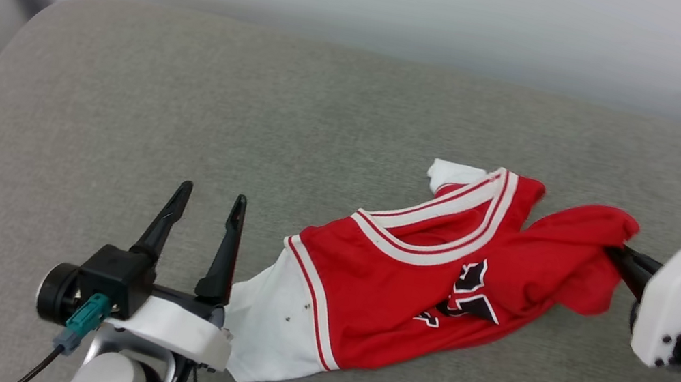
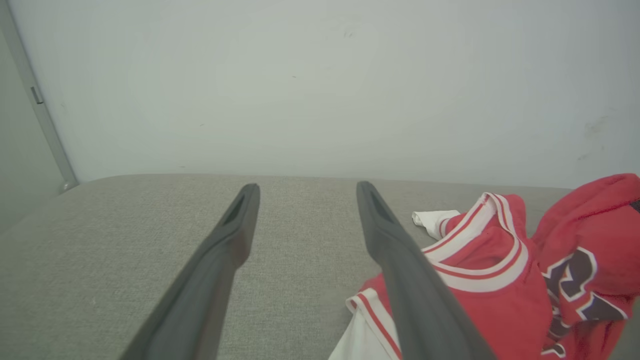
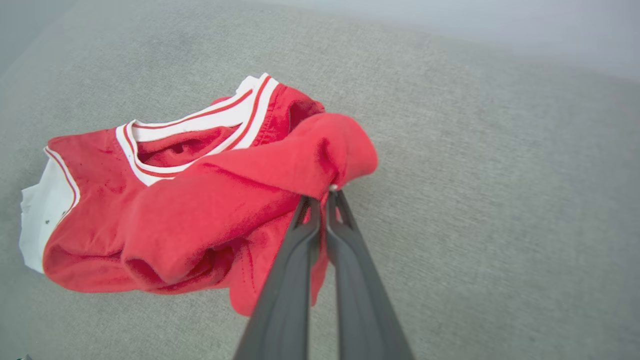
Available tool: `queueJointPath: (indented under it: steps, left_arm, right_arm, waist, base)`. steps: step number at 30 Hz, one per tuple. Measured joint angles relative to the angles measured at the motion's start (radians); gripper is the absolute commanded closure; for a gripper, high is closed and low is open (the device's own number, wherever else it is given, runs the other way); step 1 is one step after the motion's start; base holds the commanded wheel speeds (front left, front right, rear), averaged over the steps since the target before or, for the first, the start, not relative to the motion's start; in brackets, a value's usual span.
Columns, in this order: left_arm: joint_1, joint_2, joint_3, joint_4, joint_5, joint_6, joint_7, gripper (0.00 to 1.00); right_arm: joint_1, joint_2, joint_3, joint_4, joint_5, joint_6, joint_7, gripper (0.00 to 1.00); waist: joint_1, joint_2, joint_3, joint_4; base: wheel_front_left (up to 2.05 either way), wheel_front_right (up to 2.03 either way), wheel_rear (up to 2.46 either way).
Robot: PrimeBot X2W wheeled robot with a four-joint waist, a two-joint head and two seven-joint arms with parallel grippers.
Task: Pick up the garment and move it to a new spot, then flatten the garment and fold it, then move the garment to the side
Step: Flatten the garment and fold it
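Red, thin jersey cloth with white sleeve panels, striped trim and a black-and-white printed graphic, the garment (image 1: pixel 405 299) lies crumpled on the middle-right of the grey woven cushion (image 1: pixel 191 90) in the head view. Its right end is bunched and raised off the cushion where the right gripper (image 1: pixel 620 255) bites into it. The left gripper (image 1: pixel 213 194) hovers over the cushion's near-left part with its fingers apart and nothing between them. The left wrist view shows those two dark fingers spread wide above bare cushion, with the garment (image 2: pixel 495 300) heaped toward the cushion's right, neckline trim curling upward. The right wrist view shows the right gripper (image 3: pixel 322 197) pressed together on a gathered red fold, the rest of the garment (image 3: pixel 225 200) sagging back onto the cushion in loose rolls, one white panel flat at its far end. The step in hand looks like the first one, picking up and moving. The next move likely calls for a steady lift and carry across the cushion, since so thin a pinch of slack cloth could slip free.
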Motion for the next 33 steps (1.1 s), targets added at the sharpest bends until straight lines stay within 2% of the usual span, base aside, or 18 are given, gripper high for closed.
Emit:
queueJointPath:
  steps: [4,7,11,15,16,17,18,23,27,30,33]
  left_arm:
    - [0.03,0.018,0.012,0.0,-0.004,0.008,0.004,0.0]
    - [0.048,0.025,0.016,-0.005,-0.006,0.016,0.014,0.0]
    - [0.069,0.033,0.018,-0.012,-0.014,0.021,0.028,0.0]
    - [0.082,0.038,0.017,-0.018,-0.02,0.026,0.039,0.0]
    - [0.084,0.039,0.018,-0.019,-0.022,0.026,0.04,0.0]
    - [0.086,0.04,0.019,-0.019,-0.023,0.028,0.042,0.0]
    - [0.089,0.04,0.019,-0.02,-0.026,0.029,0.042,0.0]
    - [0.1,0.045,0.02,-0.02,-0.031,0.033,0.046,0.0]
    - [0.102,0.047,0.019,-0.023,-0.033,0.038,0.049,0.0]
    - [0.101,0.047,0.019,-0.03,-0.034,0.042,0.049,0.0]
    - [0.085,0.046,0.014,-0.034,-0.034,0.041,0.049,0.0]
  right_arm:
    - [0.141,0.005,-0.103,-0.119,-0.064,0.0,-0.016,1.0]
    - [0.274,0.046,-0.199,-0.196,-0.109,0.0,-0.006,1.0]
    - [0.481,0.154,-0.322,-0.243,-0.147,0.0,0.014,1.0]
    - [0.633,0.277,-0.374,-0.211,-0.155,0.0,0.013,1.0]
    - [0.653,0.295,-0.37,-0.191,-0.161,0.0,0.007,0.78]
    - [0.663,0.309,-0.366,-0.175,-0.162,0.0,-0.006,0.17]
    - [0.664,0.321,-0.365,-0.163,-0.15,0.0,-0.027,0.0]
    - [0.635,0.331,-0.363,-0.154,-0.155,0.0,-0.201,0.0]
    - [0.571,0.315,-0.407,-0.168,-0.165,0.0,-0.327,0.0]
    - [0.51,0.281,-0.42,-0.14,-0.171,0.0,-0.339,0.0]
    - [0.413,0.232,-0.411,-0.092,-0.165,0.0,-0.307,0.0]
  waist:
    - [-0.0001,0.0,-0.028,-0.053]
    - [0.0,0.0,-0.05,-0.093]
    - [0.0,0.0,-0.08,-0.135]
    - [-0.0001,0.0,-0.101,-0.159]
    - [-0.0001,0.0,-0.105,-0.162]
    - [-0.0001,0.0,-0.107,-0.165]
    - [-0.0001,0.0,-0.108,-0.166]
    - [-0.0001,0.0,-0.113,-0.167]
    - [-0.0001,0.0,-0.117,-0.162]
    - [-0.0001,0.0,-0.115,-0.155]
    - [-0.0001,0.0,-0.102,-0.146]
  base:
    - [0.0,0.0,0.0]
    - [0.0,0.0,0.0]
    - [0.0,0.0,0.0]
    - [0.0,0.0,0.0]
    - [0.0,0.0,0.0]
    - [0.0,0.0,0.0]
    - [0.0,0.0,0.0]
    - [0.0,0.0,0.0]
    - [0.0,0.0,0.0]
    - [0.0,0.0,0.0]
    - [0.0,0.0,0.0]
